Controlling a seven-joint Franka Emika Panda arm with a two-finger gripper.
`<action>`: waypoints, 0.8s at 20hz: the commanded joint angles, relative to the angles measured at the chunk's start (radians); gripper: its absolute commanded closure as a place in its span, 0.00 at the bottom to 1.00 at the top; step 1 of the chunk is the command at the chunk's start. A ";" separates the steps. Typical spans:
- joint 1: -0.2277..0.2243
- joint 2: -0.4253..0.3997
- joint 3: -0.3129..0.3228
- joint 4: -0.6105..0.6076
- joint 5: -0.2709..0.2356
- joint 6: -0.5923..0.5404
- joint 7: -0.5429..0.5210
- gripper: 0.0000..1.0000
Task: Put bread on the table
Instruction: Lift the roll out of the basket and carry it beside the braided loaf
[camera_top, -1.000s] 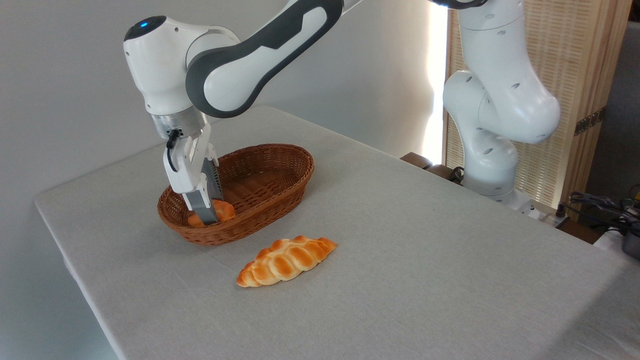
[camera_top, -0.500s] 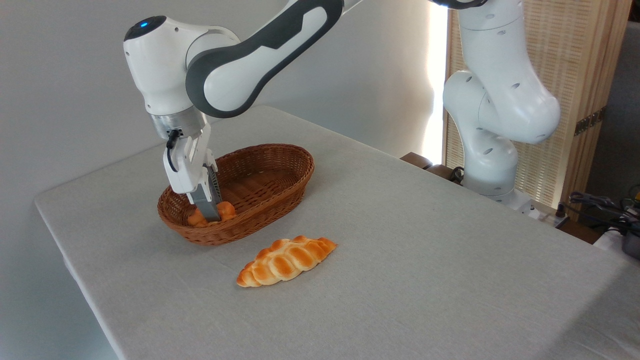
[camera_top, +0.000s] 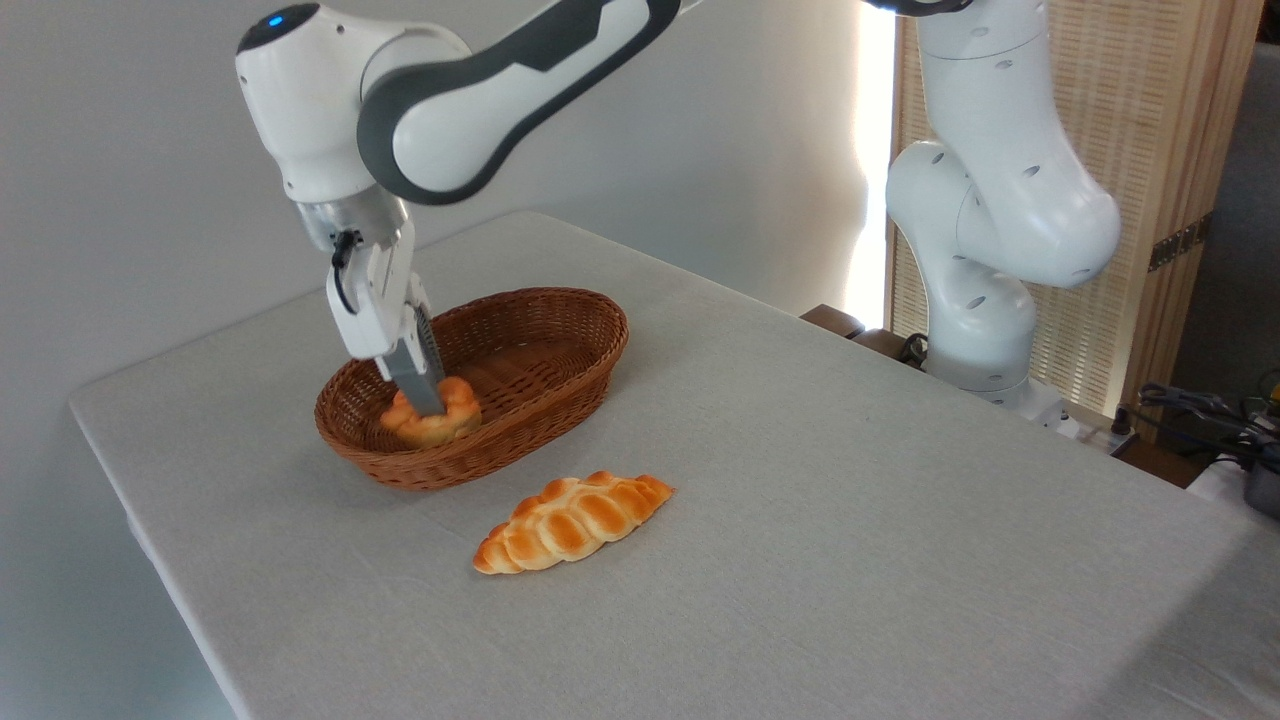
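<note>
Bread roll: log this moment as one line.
tool: shut on bread | bread: above basket floor | table: braided loaf

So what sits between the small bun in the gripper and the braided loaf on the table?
In the camera view, only the basket's near wicker wall and a bare strip of table separate the bun, held by the gripper, from the braided loaf.

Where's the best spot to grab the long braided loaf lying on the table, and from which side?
Grip the braided loaf across its wide middle, coming straight down from above. It lies flat on the table with tapering pointed ends, so the tool would likely slip at either end.
</note>
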 joint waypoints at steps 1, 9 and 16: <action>0.005 -0.006 -0.007 0.067 -0.048 -0.121 -0.038 0.78; 0.034 -0.029 0.092 0.184 -0.068 -0.262 -0.024 0.74; 0.074 -0.138 0.278 0.014 -0.054 -0.257 0.270 0.67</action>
